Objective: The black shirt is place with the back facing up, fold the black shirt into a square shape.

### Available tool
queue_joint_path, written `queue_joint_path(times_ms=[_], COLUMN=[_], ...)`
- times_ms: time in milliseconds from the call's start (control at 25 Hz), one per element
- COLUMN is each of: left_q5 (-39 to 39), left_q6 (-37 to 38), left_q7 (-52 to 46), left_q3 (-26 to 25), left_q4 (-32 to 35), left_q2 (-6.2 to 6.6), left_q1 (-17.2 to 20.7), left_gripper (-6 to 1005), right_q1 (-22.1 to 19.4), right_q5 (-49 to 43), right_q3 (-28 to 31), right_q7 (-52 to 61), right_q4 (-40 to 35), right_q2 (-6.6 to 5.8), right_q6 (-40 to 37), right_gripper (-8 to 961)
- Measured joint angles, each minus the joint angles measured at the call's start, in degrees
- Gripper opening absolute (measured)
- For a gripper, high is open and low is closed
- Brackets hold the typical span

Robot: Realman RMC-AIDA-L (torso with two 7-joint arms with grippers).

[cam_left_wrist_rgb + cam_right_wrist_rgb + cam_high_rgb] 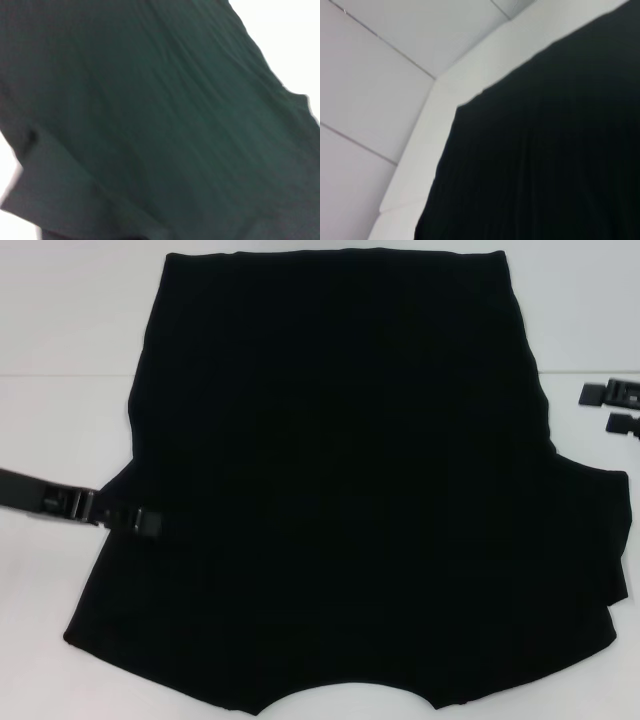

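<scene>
Left gripper (150,521) at the black shirt (350,470) left edge, grip state unclear; pinch sleeve layer cleanly, fold inward flat; right gripper (612,408) moving, open.

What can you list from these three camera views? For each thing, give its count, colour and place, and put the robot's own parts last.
black shirt: one, plain black, spread flat over most of the table, reaching from the far edge to the near edge of the head view; no lettering shows.
table: one, white, under the shirt, bare on both sides of it.
left end effector: one, black, reaching in from the left, at the shirt's left edge.
right end effector: one, black, at the right edge of the head view, over bare table, apart from the shirt.
</scene>
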Motion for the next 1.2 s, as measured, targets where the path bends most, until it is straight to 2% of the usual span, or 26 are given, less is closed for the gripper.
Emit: queue_joint_path(times_ms=[80, 200, 280, 440, 600, 800, 1120, 1200], left_q5=[-3.12, -7.69, -10.08, -11.61, -11.73, -11.77, -11.89, -11.91], left_q6=[1.84, 3.49, 3.77, 2.92, 1.5, 0.42, -1.07, -1.38], left_q7=[1.27, 4.17, 5.41, 6.36, 6.76, 7.09, 7.32, 7.32], left_q3=[-2.0, -3.31, -3.68, -3.71, -3.66, -3.75, -3.77, -3.8], left_q4=[-7.91, -13.78, -15.57, -16.13, -16.44, -17.61, -18.63, -18.64], left_q2=[2.48, 3.76, 3.73, 2.51, 1.81, 1.74, 1.72, 1.72], left_q1=[0.57, 2.34, 3.79, 5.72, 5.95, 5.41, 5.33, 5.26], left_gripper=[409, 535, 599, 689, 685, 684, 684, 684], right_q1=[0.31, 0.52, 0.65, 0.2, -0.82, -1.26, -1.78, -1.79], right_q5=[-3.57, -6.38, -9.6, -16.42, -18.98, -23.12, -26.29, -26.31], right_q3=[0.0, -0.06, -0.11, -0.18, -0.14, -0.02, 0.27, -0.05], right_q7=[-0.15, -0.29, 0.19, 4.23, 6.42, 7.48, 8.34, 8.76], right_q4=[-0.21, -0.41, -0.66, -3.03, -5.6, -6.2, -6.28, -6.12], right_q2=[-0.37, -0.87, -1.53, -2.41, -2.52, -2.56, -2.06, -1.71], right_q6=[-2.22, -4.1, -6.32, -10.25, -13.29, -15.66, -14.54, -13.04], right_gripper=[916, 916, 915, 914, 912, 719, 527, 528])
